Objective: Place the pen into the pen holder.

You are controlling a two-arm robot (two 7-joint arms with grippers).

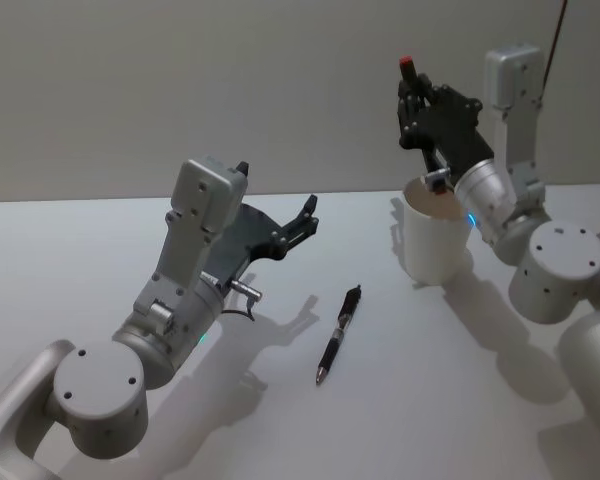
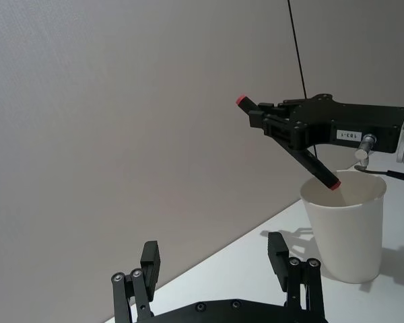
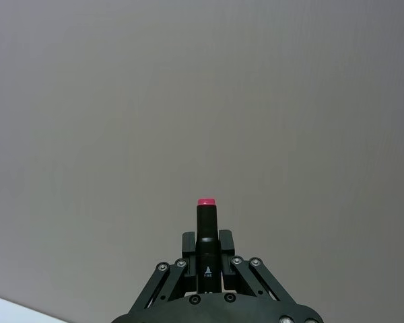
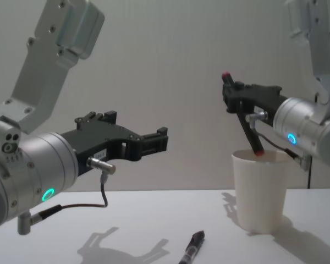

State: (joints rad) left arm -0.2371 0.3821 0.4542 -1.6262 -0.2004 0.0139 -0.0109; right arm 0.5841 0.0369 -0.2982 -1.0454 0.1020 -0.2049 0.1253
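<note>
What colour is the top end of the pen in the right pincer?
Red, on a black pen; the right wrist view shows it best.

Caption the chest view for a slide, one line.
Right gripper holds a red-tipped pen tilted, tip at the white cup's rim; left gripper open; second pen lies on the table.

Setting: a robot test station of the laboratory type. Indicators: a plain white tabletop [image 1: 70,250] set against a plain grey wall [image 1: 230,90]; a thin dark cable [image 2: 295,47] hanging down that wall; a metal left arm [image 4: 38,165] and right arm [image 4: 308,126], each with a lit status ring.
</note>
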